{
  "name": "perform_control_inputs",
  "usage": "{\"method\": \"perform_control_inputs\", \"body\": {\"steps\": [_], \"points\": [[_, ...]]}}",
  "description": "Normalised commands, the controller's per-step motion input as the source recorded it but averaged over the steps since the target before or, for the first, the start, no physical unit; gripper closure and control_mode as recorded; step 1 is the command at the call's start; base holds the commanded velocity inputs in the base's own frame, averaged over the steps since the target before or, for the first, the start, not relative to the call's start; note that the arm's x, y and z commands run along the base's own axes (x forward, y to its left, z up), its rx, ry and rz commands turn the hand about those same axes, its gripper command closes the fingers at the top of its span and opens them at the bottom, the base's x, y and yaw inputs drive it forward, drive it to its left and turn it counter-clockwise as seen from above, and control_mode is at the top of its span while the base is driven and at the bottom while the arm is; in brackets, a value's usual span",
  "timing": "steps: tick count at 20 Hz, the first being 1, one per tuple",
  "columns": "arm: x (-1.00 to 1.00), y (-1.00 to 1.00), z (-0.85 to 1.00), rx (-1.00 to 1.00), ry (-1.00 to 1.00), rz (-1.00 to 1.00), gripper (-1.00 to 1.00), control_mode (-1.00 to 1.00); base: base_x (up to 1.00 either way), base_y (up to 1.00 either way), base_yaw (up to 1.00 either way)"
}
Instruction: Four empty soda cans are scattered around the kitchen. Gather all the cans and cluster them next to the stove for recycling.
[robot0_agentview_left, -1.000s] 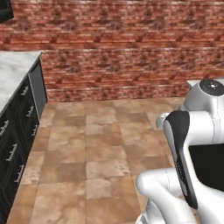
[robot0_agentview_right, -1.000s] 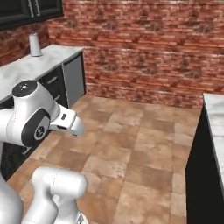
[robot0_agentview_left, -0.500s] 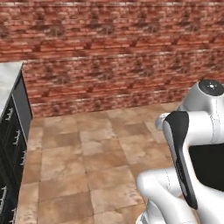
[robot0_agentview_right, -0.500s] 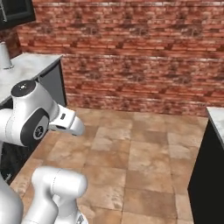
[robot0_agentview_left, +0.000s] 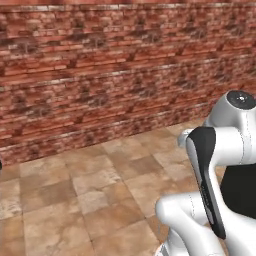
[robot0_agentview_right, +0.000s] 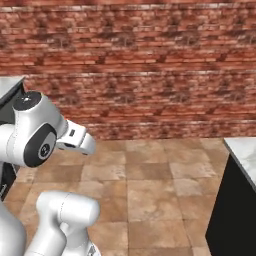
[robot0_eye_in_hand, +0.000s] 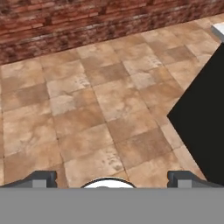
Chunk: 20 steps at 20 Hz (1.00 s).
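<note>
We record a red brick wall (robot0_agentview_left: 100, 75) with pale grey mortar lines in regular courses; individual bricks vary from dark maroon to lighter rust. The terracotta tile floor (robot0_eye_in_hand: 87, 109) shows square tiles in mottled tan, orange and brown, divided by thin dark joints. A black cabinet side (robot0_agentview_right: 232, 210) carries a white marble countertop (robot0_agentview_right: 245, 152) with faint grey veining. We note a second white-topped black unit (robot0_agentview_right: 11, 92) at the left edge.

Whole view swung rightward along brick wall (robot0_agentview_left: 115, 75)
</note>
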Motion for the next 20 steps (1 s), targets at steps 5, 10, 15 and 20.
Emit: {"method": "perform_control_inputs", "body": {"steps": [5, 10, 15, 20], "points": [[0.00, 0.00, 0.00, 0.00, 0.00, 0.00, -1.00, 1.00, 0.79, 0.69, -0.40], [0.00, 0.00, 0.00, 0.00, 0.00, 0.00, -1.00, 1.00, 0.59, 0.82, -0.47], [0.00, 0.00, 0.00, 0.00, 0.00, 0.00, -1.00, 1.00, 0.39, 0.83, -0.60], [0.00, 0.00, 0.00, 0.00, 0.00, 0.00, -1.00, 1.00, 0.26, 0.84, -0.66]]}}
